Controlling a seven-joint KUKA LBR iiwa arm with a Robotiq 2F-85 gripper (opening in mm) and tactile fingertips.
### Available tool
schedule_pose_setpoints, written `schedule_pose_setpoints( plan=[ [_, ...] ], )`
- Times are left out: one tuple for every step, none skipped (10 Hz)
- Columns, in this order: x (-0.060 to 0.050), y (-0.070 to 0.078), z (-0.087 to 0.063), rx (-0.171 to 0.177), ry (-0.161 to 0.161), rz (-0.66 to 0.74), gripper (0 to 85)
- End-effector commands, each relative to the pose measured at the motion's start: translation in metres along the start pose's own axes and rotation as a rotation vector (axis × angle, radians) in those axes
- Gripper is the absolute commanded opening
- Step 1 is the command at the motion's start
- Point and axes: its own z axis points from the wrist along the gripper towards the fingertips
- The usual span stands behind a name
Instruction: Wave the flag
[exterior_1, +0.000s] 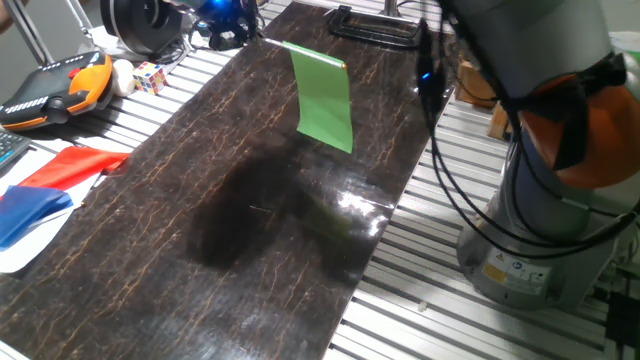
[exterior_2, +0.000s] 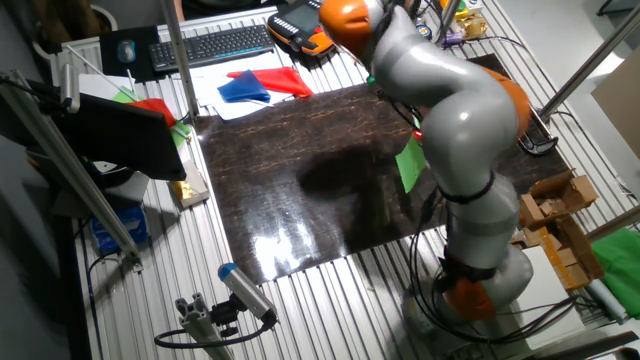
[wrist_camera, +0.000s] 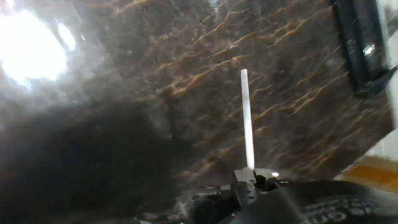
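Note:
The flag (exterior_1: 325, 95) is a bright green cloth sheet that hangs in the air above the dark marble board (exterior_1: 250, 260). In the other fixed view the flag (exterior_2: 409, 163) shows only partly behind my arm. In the hand view my gripper (wrist_camera: 251, 178) is shut on the thin white stick (wrist_camera: 247, 118), which points away from the fingers over the board. The green cloth is out of the hand view. The gripper itself is hidden in only one of the fixed views.
A red cloth (exterior_1: 75, 165) and a blue cloth (exterior_1: 30, 212) lie left of the board. An orange-black pendant (exterior_1: 55, 88), a colour cube (exterior_1: 150, 77) and a black clamp (exterior_1: 375, 25) lie at the far end. The robot base (exterior_1: 545, 230) stands on the right.

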Motion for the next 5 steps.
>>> schedule_pose_setpoints(
  plan=[
    [0.001,0.002,-0.001,-0.251,0.021,0.018,0.7],
    [0.001,0.004,-0.001,-0.377,0.065,0.071,0.7],
    [0.001,0.008,-0.001,-0.463,0.095,0.119,0.7],
    [0.002,0.014,-0.004,-0.572,0.140,0.189,0.7],
    [0.005,0.020,-0.007,-0.628,0.169,0.247,0.7]
  ],
)
